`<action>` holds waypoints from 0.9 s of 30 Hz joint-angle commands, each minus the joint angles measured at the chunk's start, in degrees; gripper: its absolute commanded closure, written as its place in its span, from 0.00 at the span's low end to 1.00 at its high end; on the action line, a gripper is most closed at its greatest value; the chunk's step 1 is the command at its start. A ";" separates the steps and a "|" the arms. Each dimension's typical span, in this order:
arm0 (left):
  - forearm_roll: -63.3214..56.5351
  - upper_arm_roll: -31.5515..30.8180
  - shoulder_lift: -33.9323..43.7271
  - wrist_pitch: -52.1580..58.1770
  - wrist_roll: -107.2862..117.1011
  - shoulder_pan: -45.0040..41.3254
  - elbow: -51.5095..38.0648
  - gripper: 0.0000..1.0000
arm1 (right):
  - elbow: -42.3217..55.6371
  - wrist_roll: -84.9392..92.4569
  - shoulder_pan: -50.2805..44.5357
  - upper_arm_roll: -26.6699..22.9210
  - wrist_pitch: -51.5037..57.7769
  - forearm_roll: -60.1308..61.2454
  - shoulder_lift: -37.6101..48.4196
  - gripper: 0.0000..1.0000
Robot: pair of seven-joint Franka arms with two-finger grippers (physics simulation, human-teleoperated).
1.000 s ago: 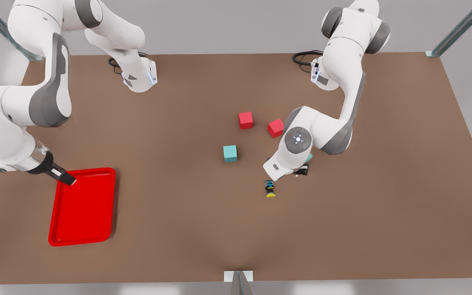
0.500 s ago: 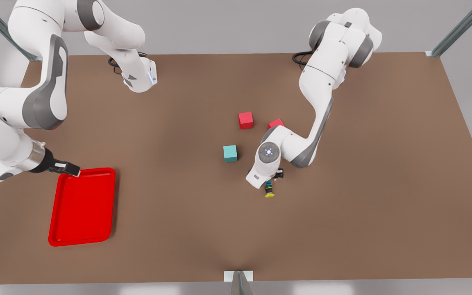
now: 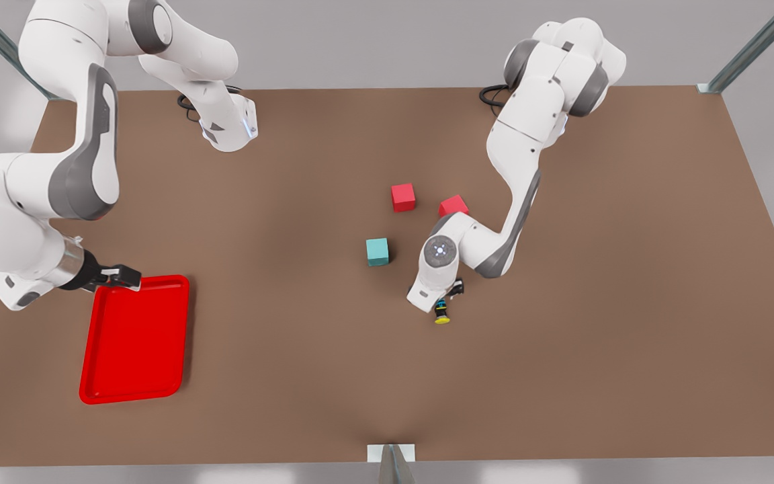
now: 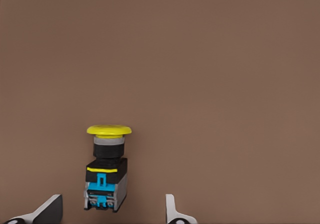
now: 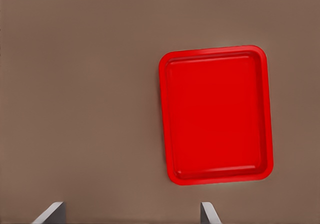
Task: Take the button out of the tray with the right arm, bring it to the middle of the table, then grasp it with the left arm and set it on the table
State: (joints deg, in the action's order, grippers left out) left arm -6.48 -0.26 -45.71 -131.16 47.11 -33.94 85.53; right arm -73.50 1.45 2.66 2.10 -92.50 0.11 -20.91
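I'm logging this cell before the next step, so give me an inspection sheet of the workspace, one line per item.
Surface: brown table, flat, no marks seen.
Job's things: button lies on its side on the table near the middle, yellow cap away from the left gripper; red tray holds nothing, near the front view's left.
Clutter: two red cubes and a teal cube, apart from the button.
Grippers: left gripper open, low over the button, fingers either side, not closed on it; right gripper open, at the tray's far edge.
Cables: black loops at both arm bases.
Surroundings: grey wall, metal frame posts at the corners.
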 commanded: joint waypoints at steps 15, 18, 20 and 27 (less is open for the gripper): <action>-0.20 -0.09 -2.63 -4.81 5.54 0.63 -0.80 0.00 | 0.03 7.34 -0.02 -0.08 -0.31 0.06 -0.71 0.00; -0.20 -0.09 -2.72 -4.89 5.62 1.07 -0.19 0.00 | 0.03 7.34 -0.02 0.01 -0.31 0.06 -0.71 0.00; 0.15 -0.26 -2.54 -4.89 5.54 1.69 -0.28 0.00 | 0.03 7.34 -0.11 0.01 -0.31 0.06 -0.71 0.00; 0.42 -0.26 -2.54 -4.98 5.62 2.04 -0.28 0.05 | 0.03 7.42 -0.11 0.01 -0.31 0.06 -0.80 0.00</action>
State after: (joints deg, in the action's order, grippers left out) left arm -6.07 -0.53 -48.33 -136.07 51.27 -31.91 85.27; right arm -73.50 7.14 2.56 2.11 -92.86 0.13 -21.84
